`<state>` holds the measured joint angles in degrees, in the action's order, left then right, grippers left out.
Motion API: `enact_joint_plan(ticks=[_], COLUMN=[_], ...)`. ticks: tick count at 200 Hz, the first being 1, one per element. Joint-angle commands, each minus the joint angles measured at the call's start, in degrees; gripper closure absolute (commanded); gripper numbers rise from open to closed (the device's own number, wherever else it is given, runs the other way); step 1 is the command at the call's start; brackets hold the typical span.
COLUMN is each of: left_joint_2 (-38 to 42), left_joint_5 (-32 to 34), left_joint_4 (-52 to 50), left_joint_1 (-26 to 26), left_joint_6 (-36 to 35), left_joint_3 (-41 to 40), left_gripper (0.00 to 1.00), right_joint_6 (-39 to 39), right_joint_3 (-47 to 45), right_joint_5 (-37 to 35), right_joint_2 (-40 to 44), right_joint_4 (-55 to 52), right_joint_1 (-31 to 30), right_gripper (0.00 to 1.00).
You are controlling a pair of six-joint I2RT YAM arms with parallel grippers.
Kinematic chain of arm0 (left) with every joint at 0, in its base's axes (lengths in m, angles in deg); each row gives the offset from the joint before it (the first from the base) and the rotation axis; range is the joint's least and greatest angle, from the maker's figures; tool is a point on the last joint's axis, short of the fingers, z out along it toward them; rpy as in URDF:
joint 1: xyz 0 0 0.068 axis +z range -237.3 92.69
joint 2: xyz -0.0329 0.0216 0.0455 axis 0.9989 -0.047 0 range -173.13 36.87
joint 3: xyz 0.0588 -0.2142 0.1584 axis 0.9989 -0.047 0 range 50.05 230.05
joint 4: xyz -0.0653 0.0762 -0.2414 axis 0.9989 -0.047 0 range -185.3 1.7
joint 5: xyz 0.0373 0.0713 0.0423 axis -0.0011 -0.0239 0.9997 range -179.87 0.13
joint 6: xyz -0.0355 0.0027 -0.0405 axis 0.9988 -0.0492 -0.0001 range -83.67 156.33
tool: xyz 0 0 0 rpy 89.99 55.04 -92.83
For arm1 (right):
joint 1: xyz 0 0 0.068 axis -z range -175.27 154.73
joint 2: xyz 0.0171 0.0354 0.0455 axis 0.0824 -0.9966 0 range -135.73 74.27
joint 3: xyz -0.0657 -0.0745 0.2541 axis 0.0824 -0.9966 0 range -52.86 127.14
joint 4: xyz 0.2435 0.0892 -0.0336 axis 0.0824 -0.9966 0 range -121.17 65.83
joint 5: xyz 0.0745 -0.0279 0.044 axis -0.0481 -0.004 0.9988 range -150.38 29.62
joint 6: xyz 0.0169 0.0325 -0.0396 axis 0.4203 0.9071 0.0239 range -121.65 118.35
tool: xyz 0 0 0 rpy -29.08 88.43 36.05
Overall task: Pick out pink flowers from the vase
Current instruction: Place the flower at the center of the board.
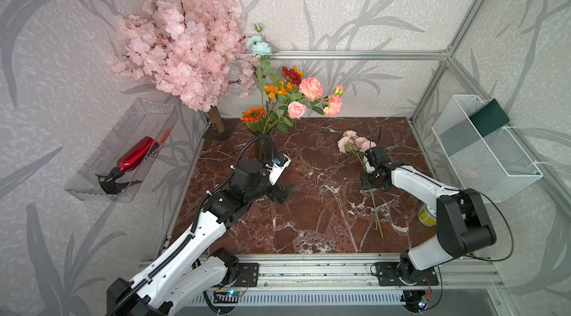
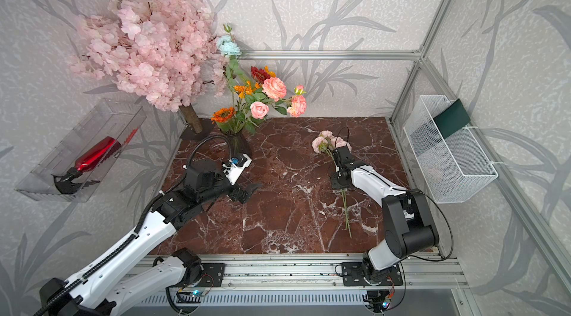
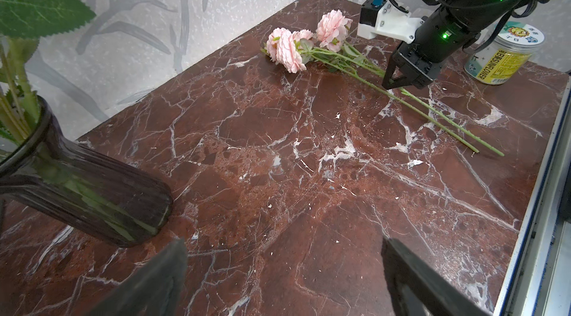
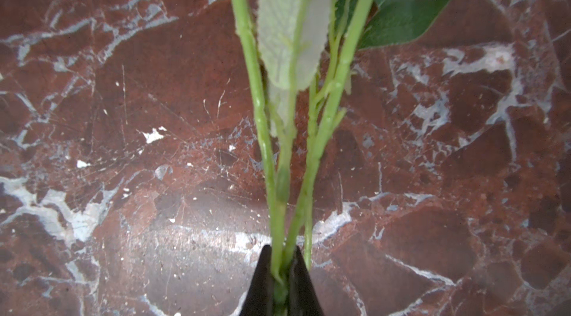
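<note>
Right end effector (image 3: 393, 82) pinching stems of pink flowers (image 3: 289, 48) lying on surface (image 3: 278, 144); left end effector (image 1: 284, 193) hanging wide apart, empty, near vase (image 3: 92, 187).

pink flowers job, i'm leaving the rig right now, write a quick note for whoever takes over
Left tool: open and empty, above the table near the vase.
Right tool: shut on the stems of the pale pink bunch, which lies on the table.
Done: that bunch is out of the vase.
Left: release it, then pull out the pink blooms still standing in the vase, at least three.
</note>
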<state>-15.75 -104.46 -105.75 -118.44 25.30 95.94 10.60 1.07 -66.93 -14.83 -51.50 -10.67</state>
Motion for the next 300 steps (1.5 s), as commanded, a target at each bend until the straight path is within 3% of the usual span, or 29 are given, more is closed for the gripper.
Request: enact_joint_plan(ticks=[1,121,180,257,300], left_joint_2=[0.0,-0.4,0.4,-0.3,0.6], left_joint_5=[0.0,-2.5,-3.6,-0.6,3.7], left_joint_4=[-0.3,1.4,3.3,2.2,3.6], left_joint_1=[-0.3,-0.4,-0.4,-0.5,-0.4], left_joint_6=[-1.8,-1.1,-1.7,-1.4,-0.6], left_joint_3=[-0.6,-1.3,-3.6,-3.0,-3.7], left_gripper=[0.01,0.01,0.01,0.06,0.15], right_joint_6=[2.3,6.2,6.2,6.2,6.0], right_joint_3=[1.3,3.7,4.1,3.3,2.1], right_joint_5=[-0.3,2.0,2.5,3.4,5.0], right_joint_2=[-0.2,-7.5,-7.9,-4.6,1.3], right_joint_4=[2.8,3.2,2.6,2.8,2.4], right_joint_1=[1.1,2.6,2.7,2.7,2.6], right_gripper=[1.00,0.97,0.72,0.61,0.47])
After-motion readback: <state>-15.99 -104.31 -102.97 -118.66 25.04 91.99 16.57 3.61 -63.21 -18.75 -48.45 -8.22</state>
